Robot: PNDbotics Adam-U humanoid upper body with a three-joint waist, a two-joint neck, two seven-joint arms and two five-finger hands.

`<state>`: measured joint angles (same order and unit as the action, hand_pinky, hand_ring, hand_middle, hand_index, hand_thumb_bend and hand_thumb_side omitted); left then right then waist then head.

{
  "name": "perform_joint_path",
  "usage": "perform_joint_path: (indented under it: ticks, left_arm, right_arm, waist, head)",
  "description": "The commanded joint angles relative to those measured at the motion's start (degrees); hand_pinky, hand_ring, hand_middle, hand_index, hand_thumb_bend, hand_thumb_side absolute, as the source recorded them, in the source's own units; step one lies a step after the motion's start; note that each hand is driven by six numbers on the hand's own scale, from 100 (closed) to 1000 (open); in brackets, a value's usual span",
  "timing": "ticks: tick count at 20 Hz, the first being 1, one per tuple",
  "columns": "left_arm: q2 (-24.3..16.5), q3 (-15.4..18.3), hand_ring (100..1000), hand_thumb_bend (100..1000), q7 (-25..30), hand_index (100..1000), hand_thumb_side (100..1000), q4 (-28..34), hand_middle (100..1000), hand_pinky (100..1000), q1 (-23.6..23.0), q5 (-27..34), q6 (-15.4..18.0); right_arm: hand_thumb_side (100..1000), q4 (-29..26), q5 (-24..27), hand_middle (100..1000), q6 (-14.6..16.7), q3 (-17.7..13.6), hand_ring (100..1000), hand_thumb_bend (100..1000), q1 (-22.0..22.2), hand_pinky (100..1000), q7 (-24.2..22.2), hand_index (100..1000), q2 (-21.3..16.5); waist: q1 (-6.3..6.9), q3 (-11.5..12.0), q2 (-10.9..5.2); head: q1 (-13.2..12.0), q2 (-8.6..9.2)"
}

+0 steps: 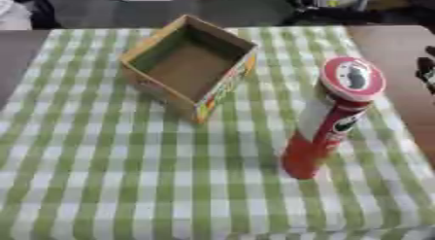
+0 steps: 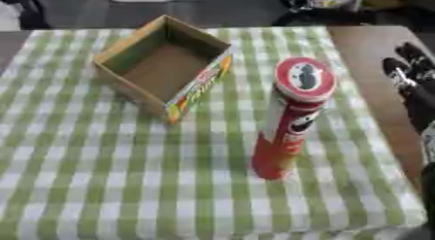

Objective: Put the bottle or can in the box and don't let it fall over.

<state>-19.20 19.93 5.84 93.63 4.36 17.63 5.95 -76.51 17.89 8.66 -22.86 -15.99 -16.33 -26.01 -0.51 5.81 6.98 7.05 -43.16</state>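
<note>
Counter brown, mostly covered by green-and-white checked cloth running to the near edge; bare wood shows at right and far left. Cardboard box sits on the cloth, left of centre toward the far side, turned corner-on, open top, inside bare brown, colourful print on the near-right outer wall. Nothing seen inside it. Tall red can, tube shaped, stands upright on the cloth to the right of the box and nearer the front, well apart from it; white band on the side, red-and-white lid with a dark mark facing up. Right hand black, comes in at the right edge over bare counter, near the can but not touching it; fingers look fairly straight and spread, holding nothing. In the left eye view only its fingertips show at the right edge. Left hand shows in neither view.
</note>
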Motion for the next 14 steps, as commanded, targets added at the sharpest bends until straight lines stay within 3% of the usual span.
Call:
perform_joint_path:
  ticks: [1, 11, 14]
  left_arm:
    - [-1.4, 0.3, 1000, 197, -0.1, 795, 757, 0.9, 1000, 1000, 0.2, -0.1, 0.2]
    - [-1.6, 0.2, 1000, 196, 0.0, 795, 757, 0.8, 1000, 1000, 0.2, -0.1, 0.3]
    - [-1.7, 0.2, 1000, 195, 0.1, 795, 756, 0.8, 1000, 1000, 0.2, -0.1, 0.3]
  right_arm:
    - [315, -1.5, 0.4, 1000, 0.7, -0.3, 1000, 369, -0.4, 1000, -1.7, 1000, -2.4]
    - [269, -2.6, 2.2, 1000, 1.8, 0.4, 1000, 409, 0.4, 1000, -7.1, 1000, -4.2]
    - [210, -2.8, 3.0, 1000, 1.8, 0.7, 1000, 450, 0.8, 1000, -8.7, 1000, -4.6]
  waist:
    - [0.05, -0.1, -0.75]
    - [0.17, -0.4, -0.86]
    - [0.18, -0.4, -0.90]
  head:
    - [0.0, -0.10]
    - [-0.1, -0.11]
    - [-0.2, -0.06]
